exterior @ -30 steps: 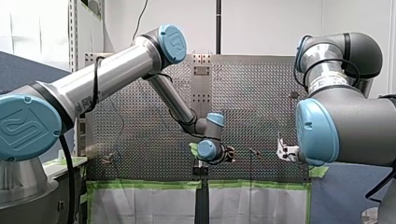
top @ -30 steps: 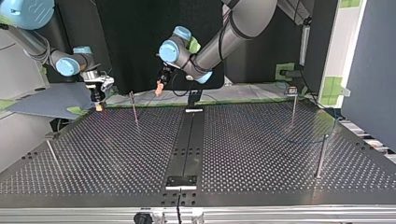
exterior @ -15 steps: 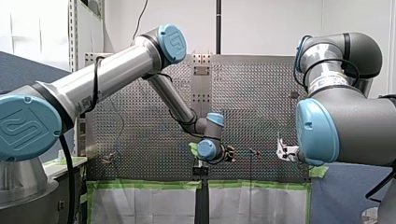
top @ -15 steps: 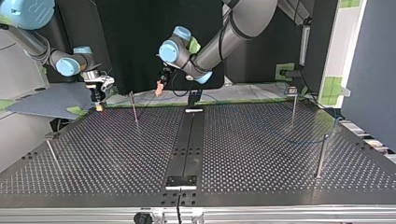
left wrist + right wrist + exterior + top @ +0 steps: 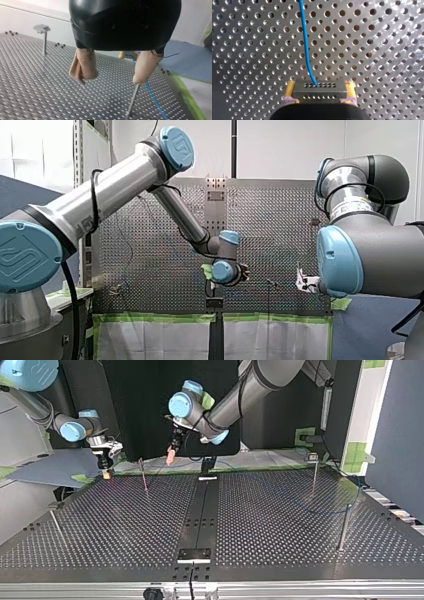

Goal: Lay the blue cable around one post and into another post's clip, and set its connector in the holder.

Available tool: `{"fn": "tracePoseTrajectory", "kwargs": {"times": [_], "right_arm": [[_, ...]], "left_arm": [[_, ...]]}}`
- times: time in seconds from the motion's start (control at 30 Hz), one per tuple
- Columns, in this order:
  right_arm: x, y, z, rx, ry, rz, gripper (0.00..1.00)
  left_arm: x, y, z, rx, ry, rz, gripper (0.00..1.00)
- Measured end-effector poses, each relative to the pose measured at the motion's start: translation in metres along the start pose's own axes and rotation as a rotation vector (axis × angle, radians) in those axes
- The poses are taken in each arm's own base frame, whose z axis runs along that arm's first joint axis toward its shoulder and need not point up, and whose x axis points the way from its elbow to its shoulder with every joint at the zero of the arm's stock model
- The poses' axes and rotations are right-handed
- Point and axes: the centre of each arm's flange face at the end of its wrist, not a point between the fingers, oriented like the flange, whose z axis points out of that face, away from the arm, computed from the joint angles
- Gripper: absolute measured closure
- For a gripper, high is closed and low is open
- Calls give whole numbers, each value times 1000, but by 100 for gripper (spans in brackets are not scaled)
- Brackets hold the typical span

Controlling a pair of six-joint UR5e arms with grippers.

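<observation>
Pinching the connector (image 5: 318, 91) in my right hand (image 5: 106, 474), left hand (image 5: 111, 78) open, empty; blue cable (image 5: 305, 42) may snag the post (image 5: 144, 476) at three o'clock.

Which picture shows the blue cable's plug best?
The right wrist view: the plug sits close up between my right gripper's yellow fingers, blue cable entering it. The other views show it tiny or not at all.

The connector (image 5: 318, 93) is clamped between the fingers (image 5: 290, 90) of my right gripper (image 5: 320, 87) at the top view's far left, and the cable (image 5: 305, 42) is led from it ahead across the table (image 5: 374, 50). A post (image 5: 144, 476) is set between that gripper and my left gripper (image 5: 171, 457), which is hung above the table's far edge; another post (image 5: 343, 527) is placed near the right edge.
</observation>
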Motion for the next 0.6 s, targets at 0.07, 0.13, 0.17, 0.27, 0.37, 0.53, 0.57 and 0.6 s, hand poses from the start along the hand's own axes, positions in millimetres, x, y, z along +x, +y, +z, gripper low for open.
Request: {"fn": "tracePoseTrajectory", "kwargs": {"times": [0.07, 0.13, 0.17, 0.27, 0.37, 0.53, 0.57, 0.6], "right_arm": [[0, 0, 0, 1, 0, 1, 100], [0, 0, 0, 2, 0, 2, 100], [0, 0, 0, 3, 0, 2, 100], [0, -1, 0, 4, 0, 5, 100], [0, -1, 0, 9, 0, 9, 100], [0, -4, 1, 19, 0, 15, 100], [0, -4, 1, 20, 0, 16, 100], [0, -5, 1, 21, 0, 17, 100]], "left_arm": [[-4, -5, -7, -1, -14, 10, 0], [-9, -14, -16, 1, -34, 13, 0], [-12, -18, -21, 2, -42, 11, 0], [-19, -32, -38, 7, -70, -7, 0], [-27, -40, -52, 5, -99, -36, 0], [-41, -35, -67, -29, -126, -84, 0], [-43, -33, -69, -37, -125, -89, 0], [-45, -30, -73, -50, -121, -95, 0]]}}
